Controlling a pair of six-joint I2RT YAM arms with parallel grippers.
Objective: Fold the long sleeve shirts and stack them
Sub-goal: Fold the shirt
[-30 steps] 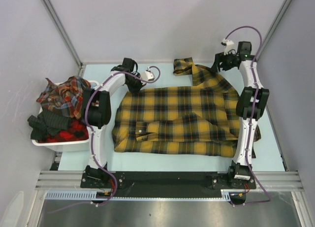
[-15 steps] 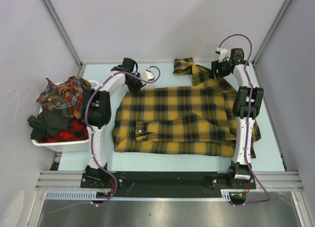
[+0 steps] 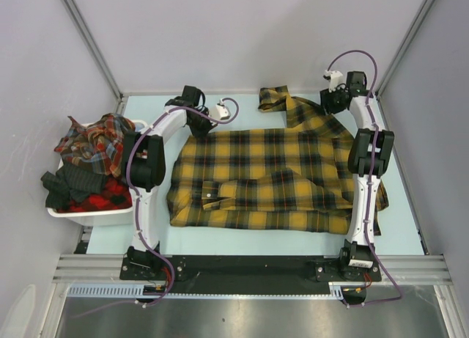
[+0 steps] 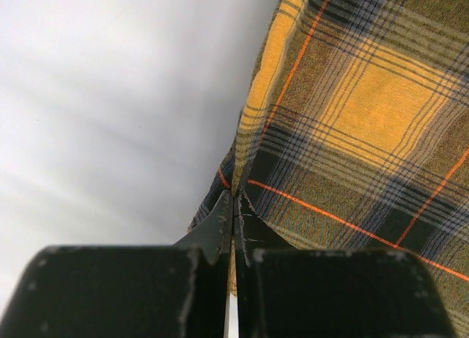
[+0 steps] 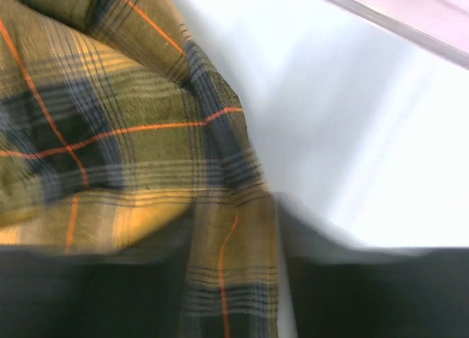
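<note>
**Top view:** One yellow shirt (image 3: 271,177) lies spread flat mid-table (image 3: 403,221), one sleeve (image 3: 242,188) already laid across the body and the other (image 3: 282,103) bunched at the shirt's 12 o'clock. The left gripper (image 3: 198,123) sits at the shirt's 11 o'clock corner and the right gripper (image 3: 330,103) at its 1 o'clock corner. At the table's 9 o'clock, a bin (image 3: 80,215) holds red shirts (image 3: 91,144) in a loose heap, none of them folded. No stack is in sight.

**Left wrist:** The left gripper (image 4: 233,206) has its fingers pressed together, pinching the yellow shirt (image 4: 366,111) along the edge. The cloth fans away toward 1 o'clock.

**Right wrist:** The yellow shirt (image 5: 110,133) fills the view from 9 to 11 o'clock, and a strip of it runs down between the fingers of the right gripper (image 5: 234,250). The fingers stand apart on either side of the cloth. The view is blurred, but they have not bitten yet.

**Progress:** The task looks early, by this reading. The first shirt is flattened and one sleeve is in. With a gripper at each far corner, a fold of the far edge seems to be in preparation. The body folds, the stacking and every shirt in the bin remain.
</note>
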